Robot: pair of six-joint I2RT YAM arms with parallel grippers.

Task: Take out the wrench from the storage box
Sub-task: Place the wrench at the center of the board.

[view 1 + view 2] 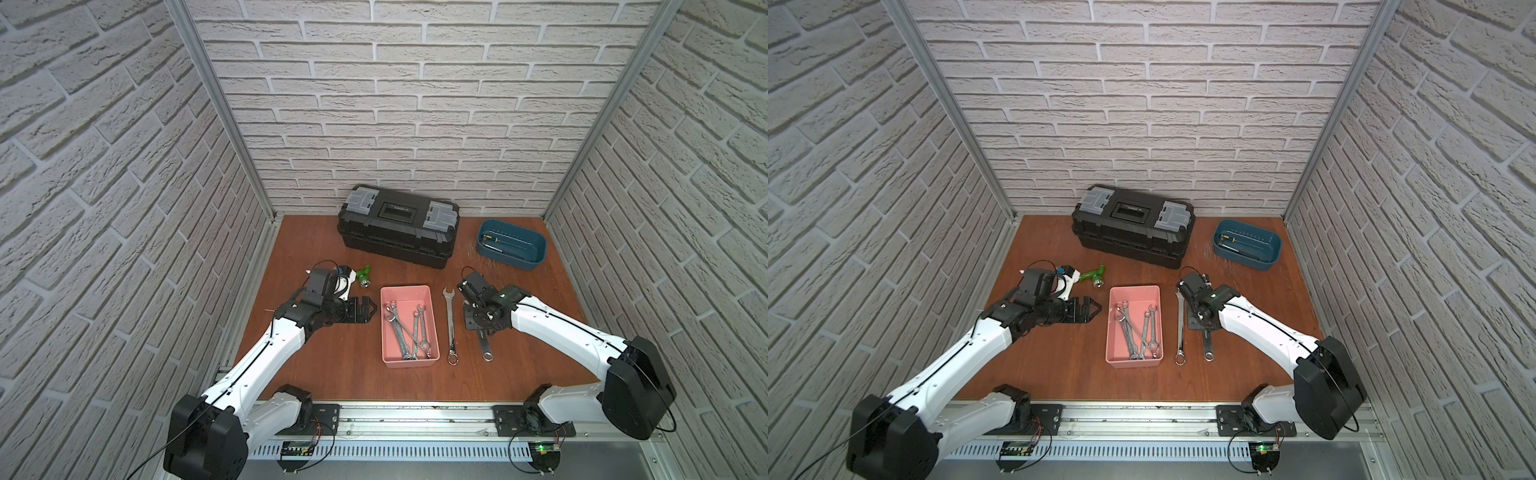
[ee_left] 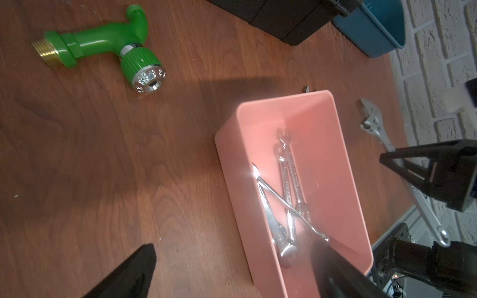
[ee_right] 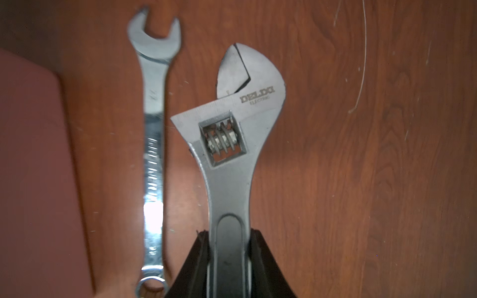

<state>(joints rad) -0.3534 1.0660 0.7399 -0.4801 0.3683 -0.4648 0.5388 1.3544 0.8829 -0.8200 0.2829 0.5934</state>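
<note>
Where the red-brown desk [image 1: 332, 365] carries the work, one salmon-pink, lidless storage box [image 1: 409, 296] stands between the two arms. Inside it lie the smaller wrenches [image 1: 409, 332], crossed over one another. Four can be made out, though the tangle leaves the exact count uncertain. Two more wrenches are outside the box, on its right. One long combination wrench [image 1: 450, 324] lies flat on the desk just beside the box's right wall, open end toward the back wall and ring end toward the robot. One adjustable wrench [image 3: 232, 154] lies roughly parallel to it, a little farther right. The right claw [image 3: 228, 240] is closed on the handle of this adjustable wrench, one finger on each edge. The head points away from the robot and the handle's ring end shows on the robot's side of the claw in both top views. Whether the wrench rests on the desk or is raised off it cannot be told. The left claw [image 1: 370, 309] stands wide open and grips nothing. It sits just beside the box's left wall, and in the left wrist view one finger [image 2: 335, 271] overlaps the box's near end. One green tap [image 1: 362, 277] lies behind the left arm. At the back of the desk are one black toolbox [image 1: 399, 232], lid shut, and one dark-blue tub [image 1: 512, 244].
</note>
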